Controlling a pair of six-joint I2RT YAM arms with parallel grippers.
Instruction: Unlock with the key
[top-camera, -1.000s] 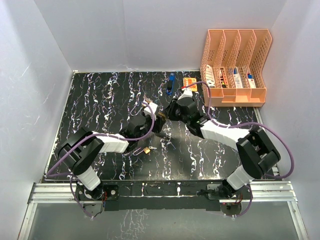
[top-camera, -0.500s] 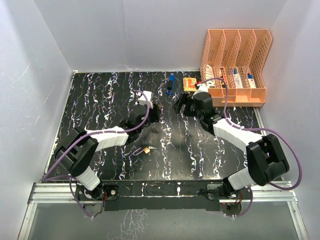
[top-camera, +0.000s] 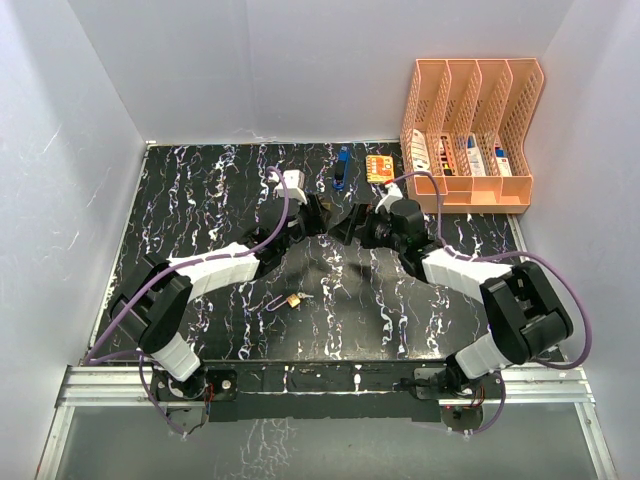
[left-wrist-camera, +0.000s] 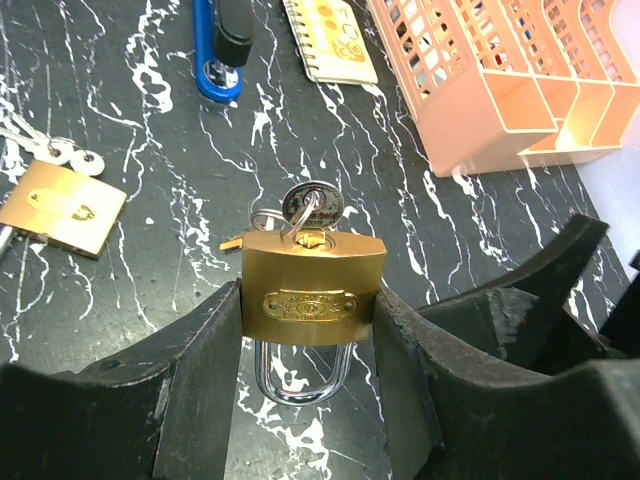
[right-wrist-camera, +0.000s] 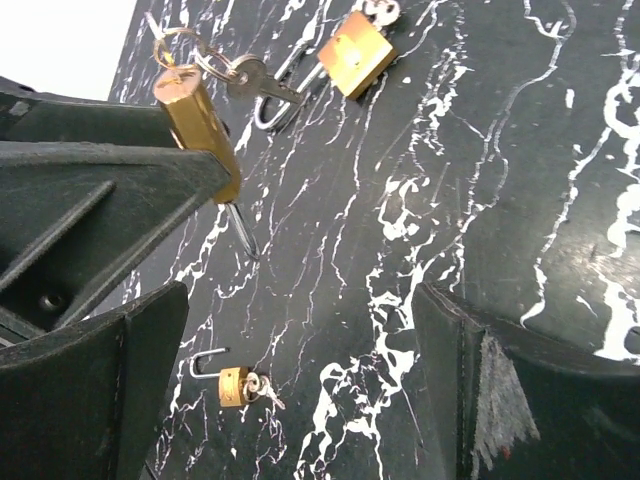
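My left gripper (left-wrist-camera: 306, 335) pinches a brass padlock (left-wrist-camera: 313, 285) above the table (top-camera: 200, 200), key (left-wrist-camera: 312, 208) in its keyhole, shackle apparently shut; my right gripper (right-wrist-camera: 300, 325) hangs near it, jaws spread wide.

White shells over black joints on left arm (top-camera: 215, 270) and right arm (top-camera: 455, 268); looping purple cables (top-camera: 286, 210); black, scuffed jaws.

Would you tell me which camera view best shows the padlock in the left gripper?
The left wrist view: the brass padlock faces the camera, clamped in the left gripper, key in its keyhole, shackle hanging below. The right wrist view shows it edge-on. The top external view leaves it too small to make out.
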